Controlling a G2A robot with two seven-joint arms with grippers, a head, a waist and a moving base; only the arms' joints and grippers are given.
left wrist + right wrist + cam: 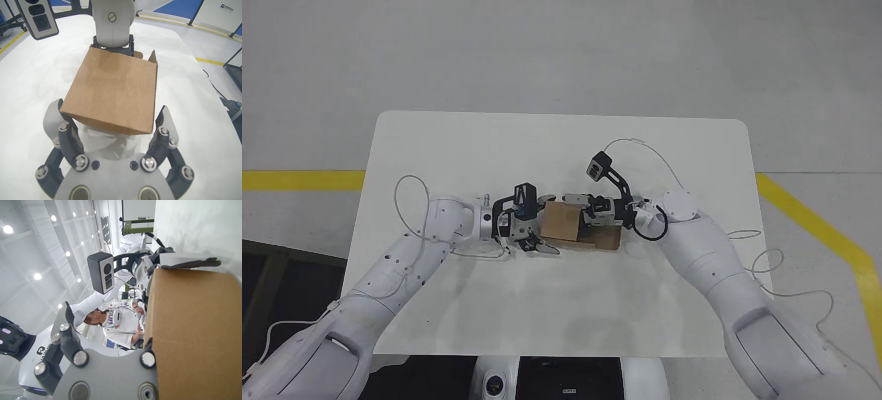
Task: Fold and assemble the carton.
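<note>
Slip risk: top view, carton [572, 222] centred on table [442, 140]; left wrist view, left gripper [109, 106] wide astride its near end, unclamped; right wrist view, right gripper [107, 323] also wide, one finger [65, 313] clear of it, so a folding push could skate it sideways.

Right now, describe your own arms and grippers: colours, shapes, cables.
Left arm and right arm: glossy white, rounded shells, a thin white cable looping off each. Left gripper and right gripper: grey base plate, black linkages with silver bolts, silver fingers with black pads. A black-and-grey camera on a bracket sits at each wrist.
</note>
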